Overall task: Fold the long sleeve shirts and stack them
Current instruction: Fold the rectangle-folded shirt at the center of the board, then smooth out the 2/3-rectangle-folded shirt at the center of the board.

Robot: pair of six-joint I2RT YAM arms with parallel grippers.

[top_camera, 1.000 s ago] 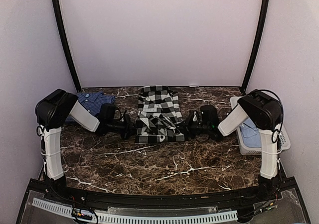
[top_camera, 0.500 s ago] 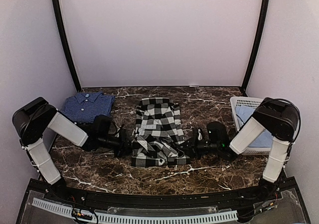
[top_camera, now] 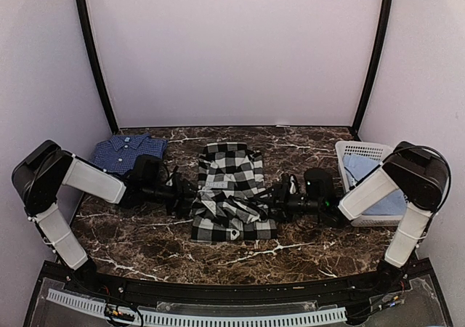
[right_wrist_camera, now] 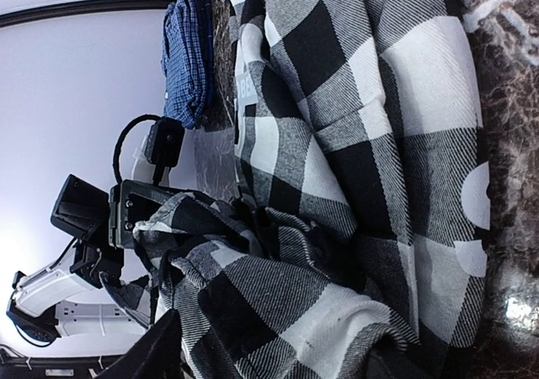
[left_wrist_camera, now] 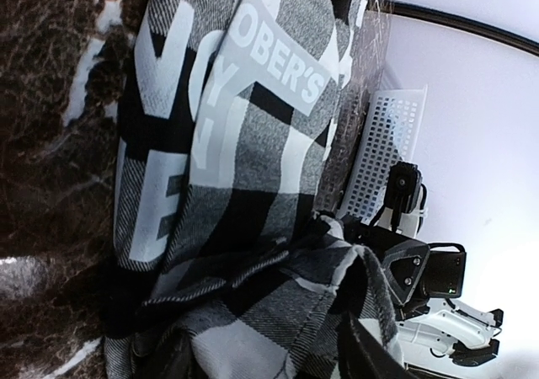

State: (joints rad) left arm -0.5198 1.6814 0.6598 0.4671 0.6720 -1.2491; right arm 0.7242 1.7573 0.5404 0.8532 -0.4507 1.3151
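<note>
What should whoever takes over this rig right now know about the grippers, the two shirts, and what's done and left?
Left gripper: jaws apart at the left edge of the black-and-white check shirt, cloth between them.
Right gripper: jaws apart at its right edge, likewise.
Check shirt: in the middle, near part folded over and bunched.
Dark blue shirt: folded, far left.
Done: blue shirt folded.
Left: finish folding the check shirt, then stack the two.

Top view: high, distant, looking down over counter (top_camera: 182, 240). Wrist views: close, low, facing each other; all share checked shirt (top_camera: 231, 189).
</note>
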